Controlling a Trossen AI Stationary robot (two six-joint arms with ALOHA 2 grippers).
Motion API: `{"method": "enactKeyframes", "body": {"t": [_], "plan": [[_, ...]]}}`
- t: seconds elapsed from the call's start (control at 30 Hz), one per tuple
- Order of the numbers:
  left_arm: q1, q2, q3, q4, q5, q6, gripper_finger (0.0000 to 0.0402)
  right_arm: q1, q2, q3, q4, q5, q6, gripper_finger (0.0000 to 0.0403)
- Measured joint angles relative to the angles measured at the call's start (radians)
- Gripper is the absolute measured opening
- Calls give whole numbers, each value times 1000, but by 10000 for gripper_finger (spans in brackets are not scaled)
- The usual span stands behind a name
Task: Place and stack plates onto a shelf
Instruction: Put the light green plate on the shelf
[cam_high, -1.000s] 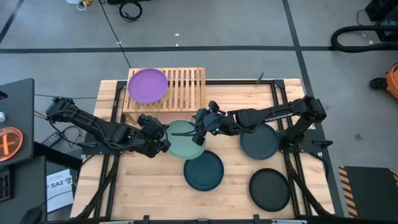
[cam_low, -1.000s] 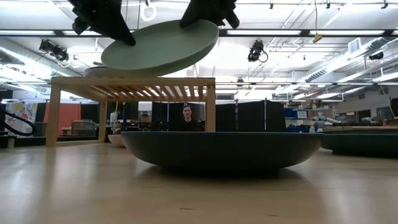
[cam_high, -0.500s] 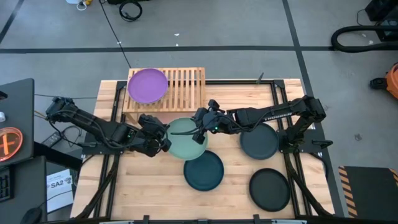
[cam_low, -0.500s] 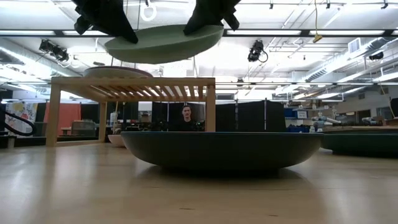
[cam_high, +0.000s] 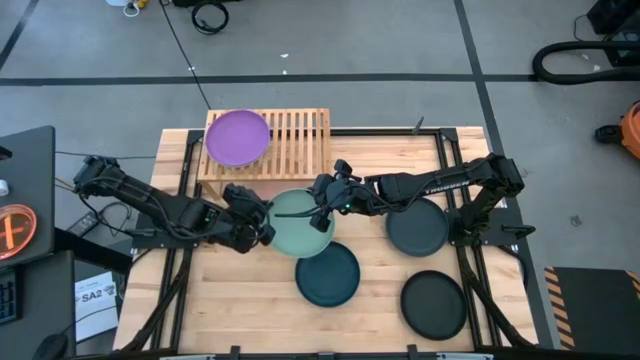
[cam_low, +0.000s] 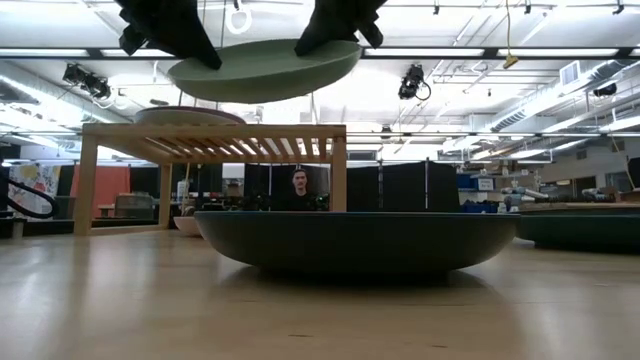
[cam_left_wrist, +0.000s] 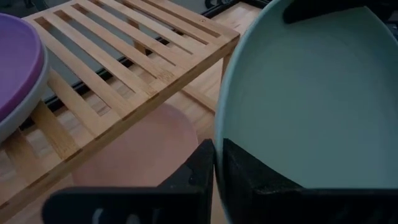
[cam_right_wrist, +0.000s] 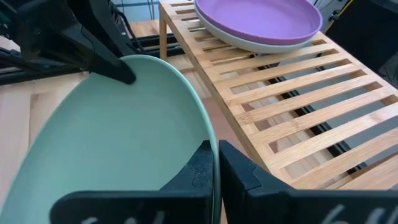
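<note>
While the mint plate (cam_high: 301, 223) hung in the air just in front of the shelf (cam_high: 300, 140), the left gripper (cam_high: 262, 224) and right gripper (cam_high: 322, 210) each pinched an opposite rim. If either pinch slackened before the plate cleared the shelf's front edge, it could tip and fall onto the dark teal plate (cam_high: 327, 273) nearer the table's front.

Around the shelf (cam_high: 268, 143): 2 stacked plates on it, purple plate (cam_high: 238, 137) over a pale one (cam_right_wrist: 249, 42). 1 mint plate (cam_high: 300, 223) hangs beside it. 3 dark plates (cam_high: 327, 274) lie farther off, 1 pink plate (cam_left_wrist: 140, 149) beneath.
</note>
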Motion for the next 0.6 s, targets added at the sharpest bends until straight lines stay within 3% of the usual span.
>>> {"method": "enactKeyframes", "body": {"t": [0.33,0.6], "plan": [[0,0,-2,-11,76,-1,92,-6,0,0,-47,29,19,16],[0,0,-2,-10,75,-5,100,-37,-2,0,-70,68,11,16]]}}
